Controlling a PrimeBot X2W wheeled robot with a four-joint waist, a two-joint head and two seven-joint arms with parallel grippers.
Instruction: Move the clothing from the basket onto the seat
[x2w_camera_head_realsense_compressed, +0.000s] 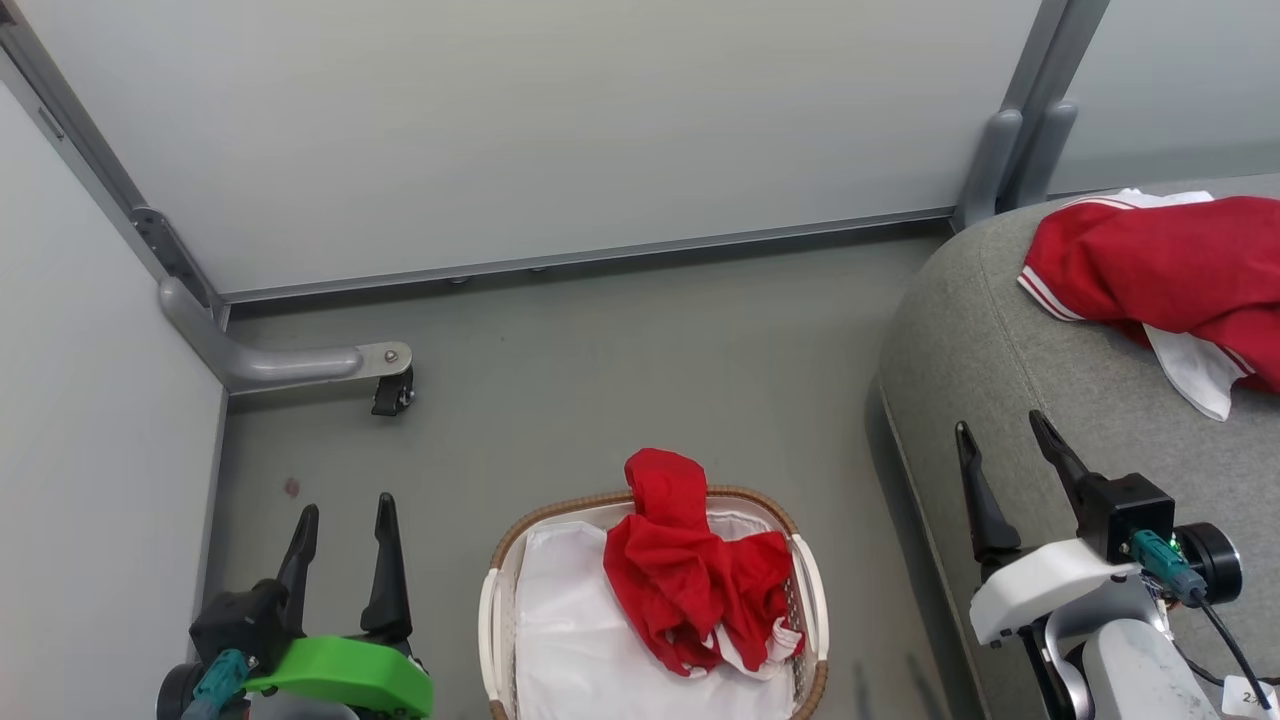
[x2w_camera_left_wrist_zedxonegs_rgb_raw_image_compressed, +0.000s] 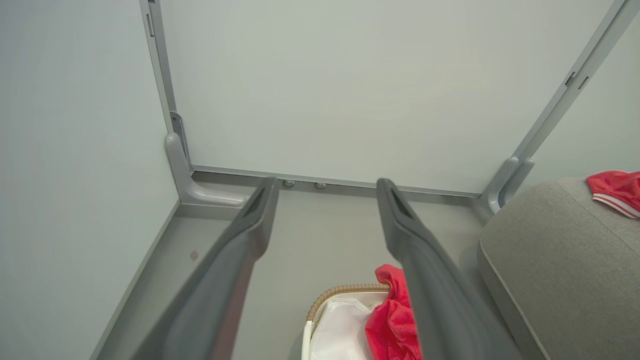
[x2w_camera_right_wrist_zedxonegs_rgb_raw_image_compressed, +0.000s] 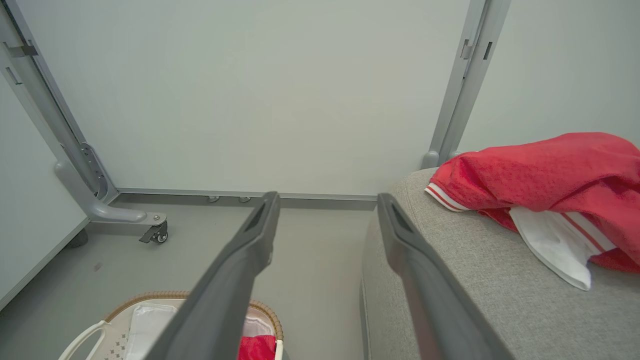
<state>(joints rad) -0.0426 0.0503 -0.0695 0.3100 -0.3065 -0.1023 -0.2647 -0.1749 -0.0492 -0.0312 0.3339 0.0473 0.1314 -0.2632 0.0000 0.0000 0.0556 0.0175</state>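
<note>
Head view. One red garment (x2w_camera_head_realsense_compressed: 690, 590) lies crumpled in the basket (x2w_camera_head_realsense_compressed: 760, 497) at bottom centre, one end draped over the rim. The second garment (x2w_camera_head_realsense_compressed: 1170, 265) rests on the seat (x2w_camera_head_realsense_compressed: 990, 340) at upper right. The left gripper (x2w_camera_head_realsense_compressed: 347, 505) and right gripper (x2w_camera_head_realsense_compressed: 1000, 422) are both wide open and empty. The fabric is probably light and limp, so pinch a raised fold.

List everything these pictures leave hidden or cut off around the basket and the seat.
Head view: the near end of the basket is cut off by the bottom edge.
Head view: the seat garment and the seat run past the right edge.
Left wrist view: the basket garment is partly hidden behind a finger of the left end effector.
Head view: whatever lies under the basket garment is covered by it.
</note>
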